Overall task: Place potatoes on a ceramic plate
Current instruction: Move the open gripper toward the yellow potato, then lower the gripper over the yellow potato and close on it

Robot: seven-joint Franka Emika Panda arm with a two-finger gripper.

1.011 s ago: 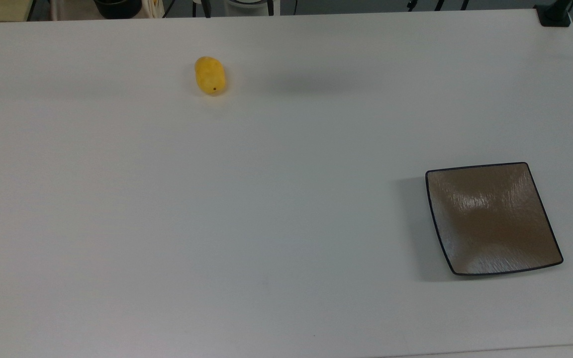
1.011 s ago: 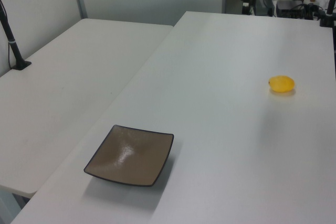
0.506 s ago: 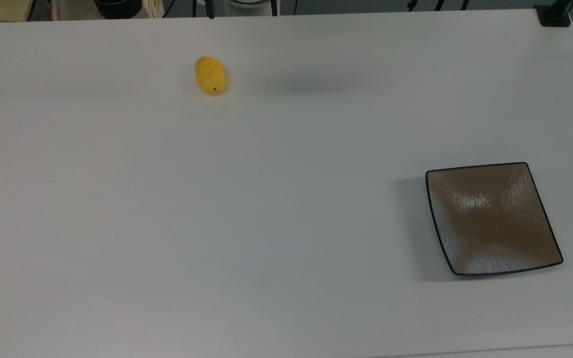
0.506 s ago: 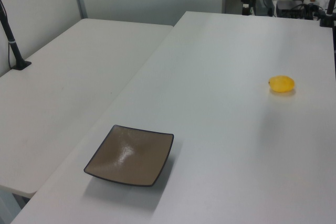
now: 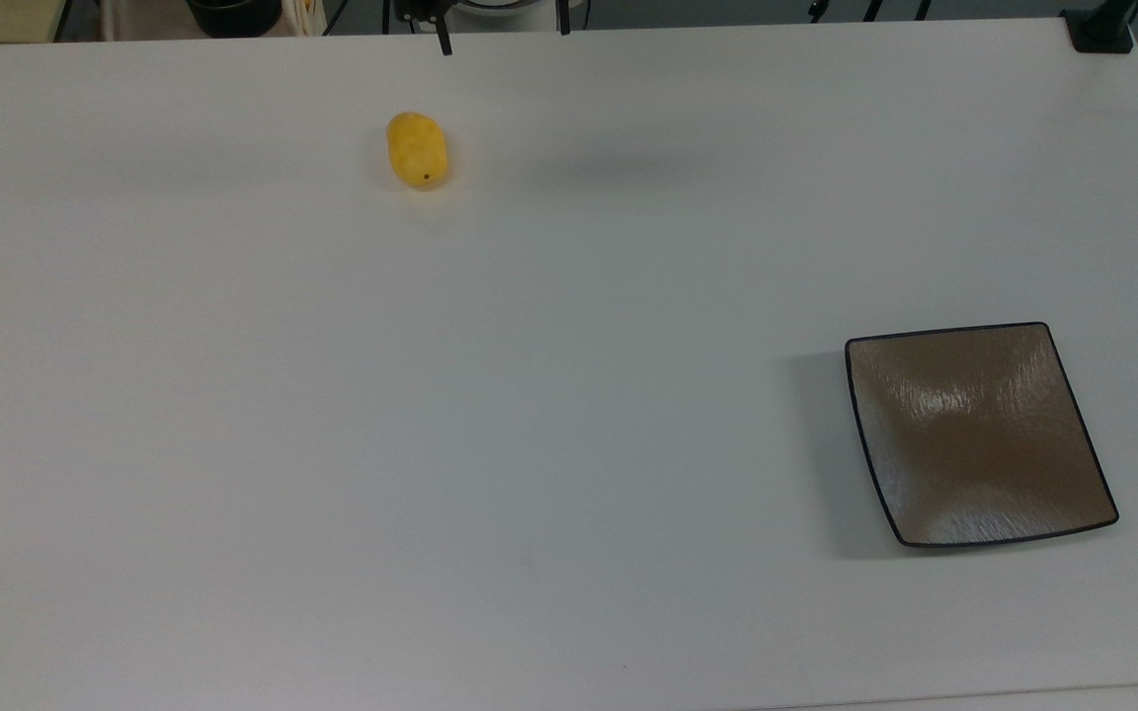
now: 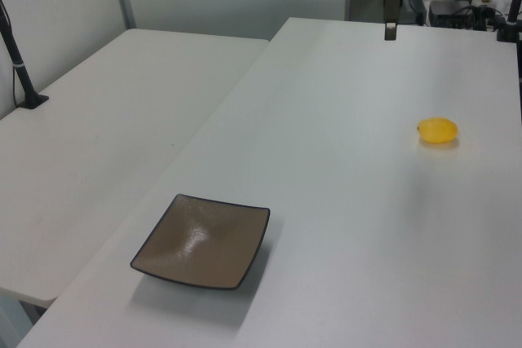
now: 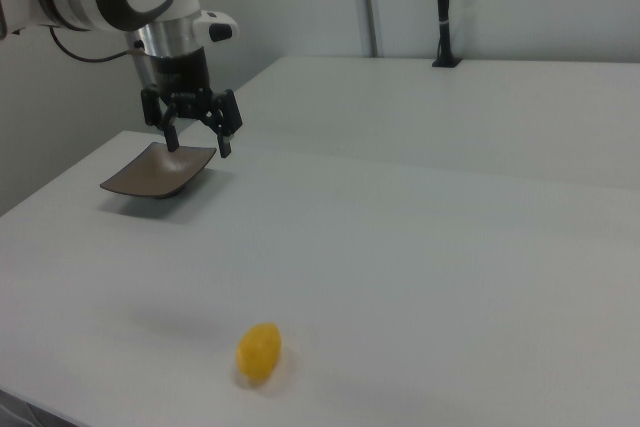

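Note:
A small bright-yellow potato (image 5: 417, 150) (image 6: 438, 130) (image 7: 259, 352) lies alone on the white table (image 5: 490, 395), near the top view's upper edge. The square brown ceramic plate (image 5: 979, 434) (image 6: 201, 240) (image 7: 158, 171) sits far from it at the top view's lower right, with nothing on it. My gripper (image 7: 198, 141) hangs in the air above the table, open and holding nothing. In the top view its dark fingertips (image 5: 445, 43) poke in at the upper edge, a little up and right of the potato. One finger (image 6: 391, 30) shows in the left view.
A second white table (image 6: 98, 136) adjoins on the left view's left. A black clamped post (image 6: 20, 71) (image 5: 1102, 28) stands at a table corner. Cables and equipment (image 6: 457, 6) lie beyond the far edge.
The gripper's fingers have come further into the top view's upper edge and lower in the left view. Potato and plate have not moved.

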